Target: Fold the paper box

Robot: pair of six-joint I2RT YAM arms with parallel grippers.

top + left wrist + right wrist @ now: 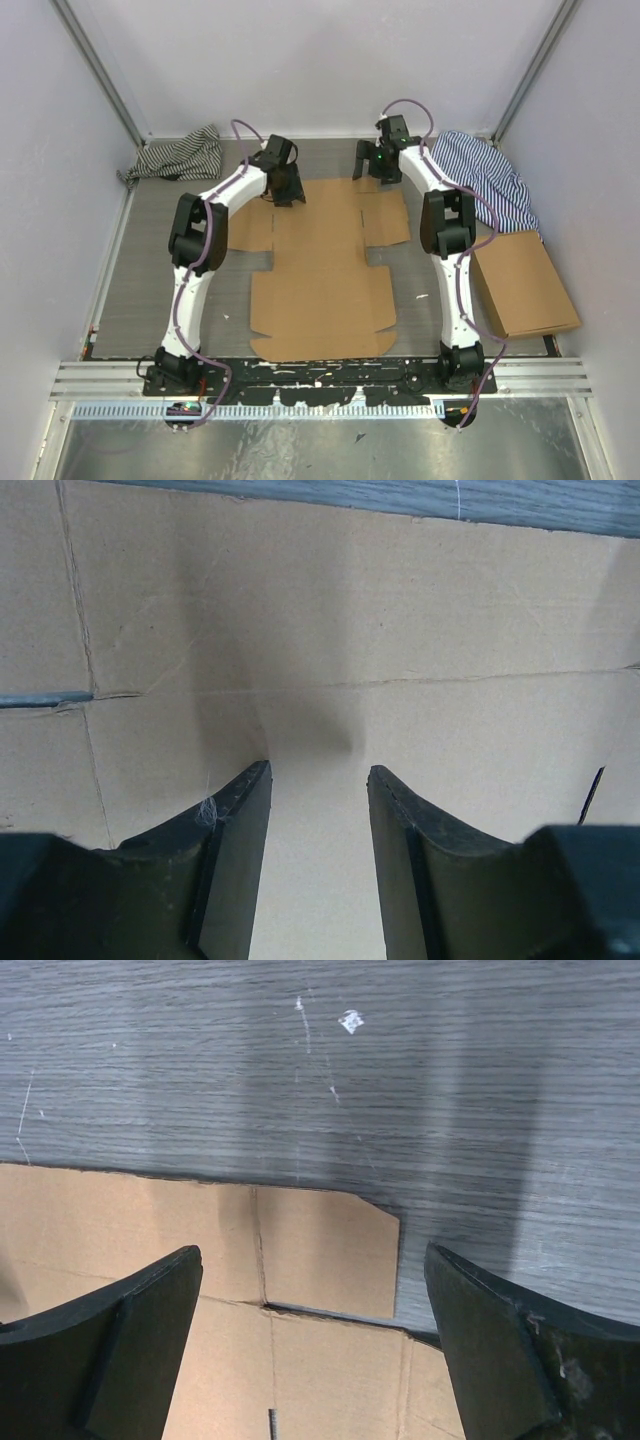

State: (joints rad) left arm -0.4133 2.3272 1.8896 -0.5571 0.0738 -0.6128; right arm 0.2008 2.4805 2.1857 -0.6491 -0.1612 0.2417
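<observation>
The paper box [325, 270] lies flat and unfolded in the middle of the grey table, a brown die-cut sheet with flaps and slits. My left gripper [287, 192] hovers over its far left corner; in the left wrist view the gripper [318, 772] is open just above the cardboard [420, 630], holding nothing. My right gripper [373, 165] is over the sheet's far right edge; in the right wrist view the gripper [312, 1260] is wide open above a small corner flap [330, 1250], with nothing between the fingers.
Another brown cardboard box [522, 282] lies at the right by the right arm. A blue striped cloth [485, 175] is at the back right, a dark striped cloth [180, 155] at the back left. Walls close in the table.
</observation>
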